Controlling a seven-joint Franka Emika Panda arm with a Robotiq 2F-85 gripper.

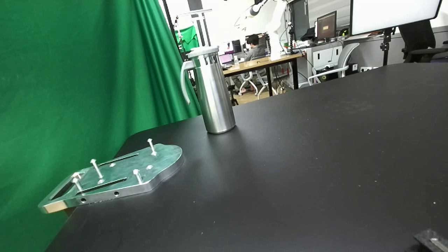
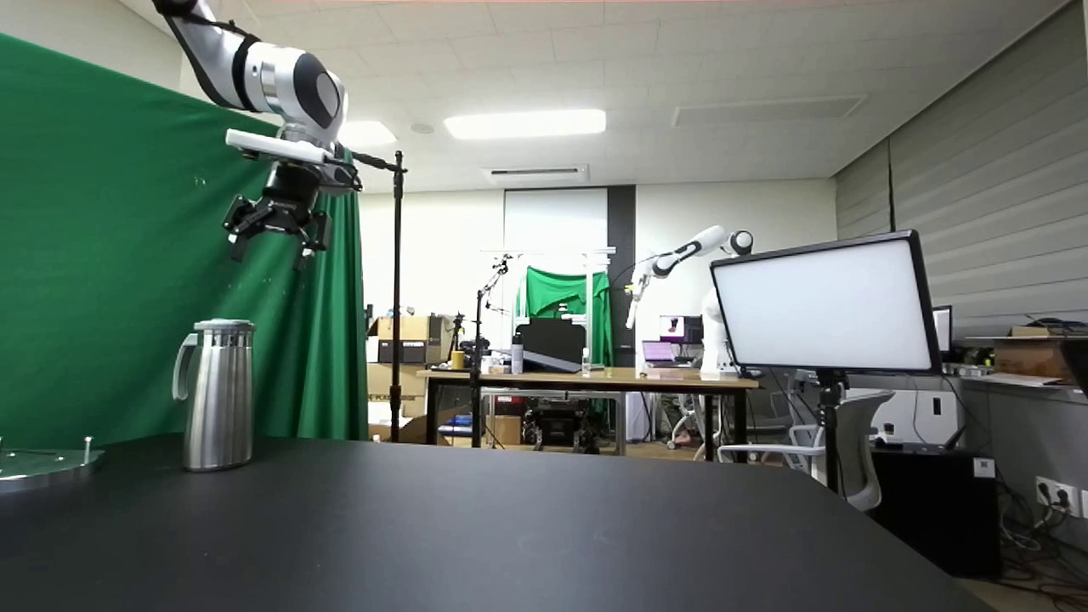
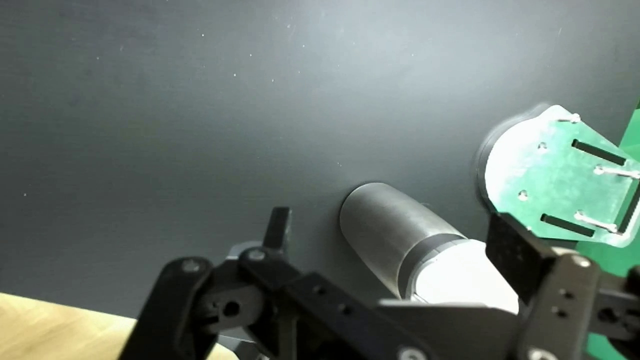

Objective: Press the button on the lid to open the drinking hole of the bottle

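Observation:
The tall brushed steel bottle stands upright on the black table in both exterior views [image 1: 217,94] [image 2: 219,408]. Its round greyish lid [image 1: 203,51] [image 2: 223,325] tops it, and a light grey handle [image 2: 181,374] curves down one side. In an exterior view my gripper [image 2: 270,253] hangs above the bottle, apart from it, fingers spread and pointing down. In the wrist view the gripper [image 3: 396,239] is open and empty. The bottle's body [image 3: 395,225] and overexposed lid [image 3: 465,275] show between and below the fingers. The lid's button cannot be made out, and the gripper hides part of the lid.
A flat green-tinted metal plate with upright pegs [image 1: 140,168] lies near the bottle; it also shows in the wrist view [image 3: 550,185]. A green curtain [image 1: 70,87] hangs along the table edge. A light panel [image 2: 824,306] stands beyond the table [image 2: 544,527].

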